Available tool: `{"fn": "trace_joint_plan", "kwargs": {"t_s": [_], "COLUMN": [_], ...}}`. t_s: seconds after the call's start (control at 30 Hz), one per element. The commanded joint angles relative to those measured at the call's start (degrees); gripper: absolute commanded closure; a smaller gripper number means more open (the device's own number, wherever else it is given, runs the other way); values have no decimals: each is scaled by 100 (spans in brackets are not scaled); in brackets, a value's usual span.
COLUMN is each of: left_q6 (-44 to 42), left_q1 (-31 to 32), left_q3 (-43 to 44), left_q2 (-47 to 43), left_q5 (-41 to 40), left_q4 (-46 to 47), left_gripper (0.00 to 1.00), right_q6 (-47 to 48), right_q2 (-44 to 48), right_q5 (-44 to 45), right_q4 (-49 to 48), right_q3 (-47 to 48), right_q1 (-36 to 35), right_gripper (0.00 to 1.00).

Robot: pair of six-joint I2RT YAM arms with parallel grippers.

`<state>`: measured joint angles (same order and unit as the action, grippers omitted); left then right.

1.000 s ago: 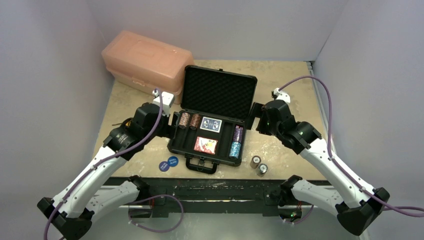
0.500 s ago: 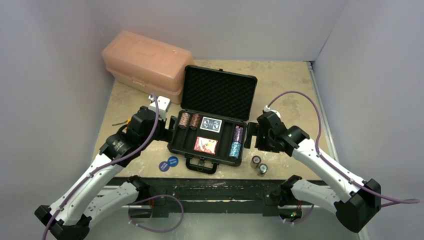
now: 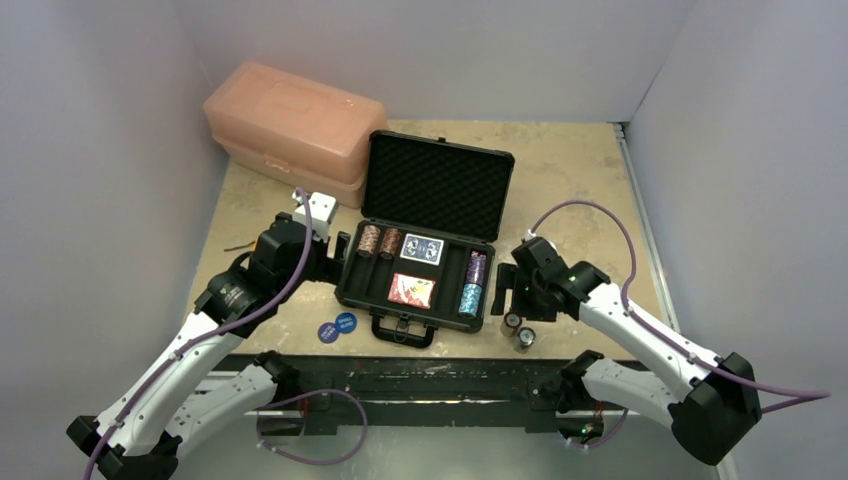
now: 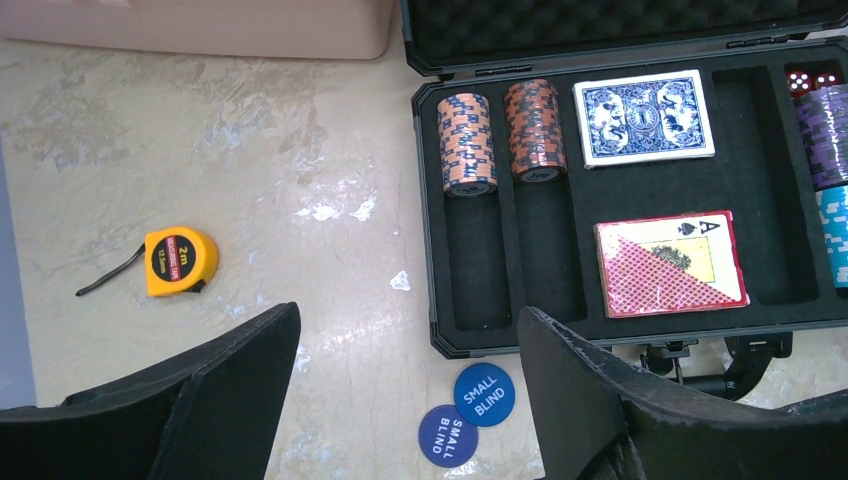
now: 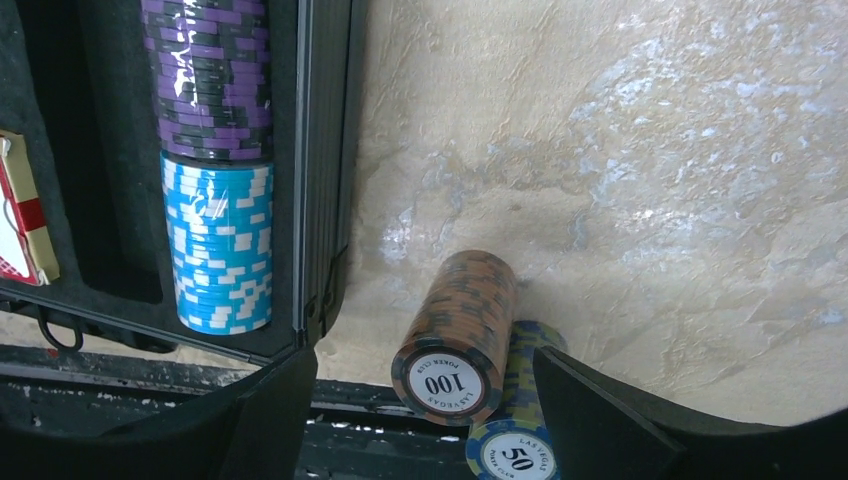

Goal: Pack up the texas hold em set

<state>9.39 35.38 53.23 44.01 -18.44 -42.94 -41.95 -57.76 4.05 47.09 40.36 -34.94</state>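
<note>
Between your left gripper's fingers, the blue discs read SMALL BLIND; left of it, the tape measure reads 2m. Between your right gripper's fingers, the brown chip stack reads 100 and the greenish chip stack reads 50.

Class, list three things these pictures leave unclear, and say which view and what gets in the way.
- 50 chip stack, right wrist view: cut off by the bottom edge and partly behind the 100 stack, so chip count unknown.
- Red dice, left wrist view: tiny, near the right edge; number unclear.
- Pink box, top view: closed lid hides contents.
</note>
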Motion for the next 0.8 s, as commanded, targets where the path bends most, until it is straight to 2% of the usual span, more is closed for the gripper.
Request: {"fn": "trace_joint_plan", "kwargs": {"t_s": [0.0, 0.5, 0.77], "left_q6": [-60, -76, -77], "left_q1": [25, 62, 71], "left_q3": [-4, -1, -1], "left_q2": [-24, 9, 20], "left_q5": [-90, -99, -107], "left_q4": [95, 94, 93], "left_gripper": [21, 21, 21], "right_q6": [40, -73, -151], "right_q2": [-2, -335, -486], "right_q5": [-181, 195, 342], "right_q4": [-200, -61, 48], "right_q3": [-59, 5, 49], "right_q1": [-16, -104, -301], "right_gripper": [19, 36, 38]}}
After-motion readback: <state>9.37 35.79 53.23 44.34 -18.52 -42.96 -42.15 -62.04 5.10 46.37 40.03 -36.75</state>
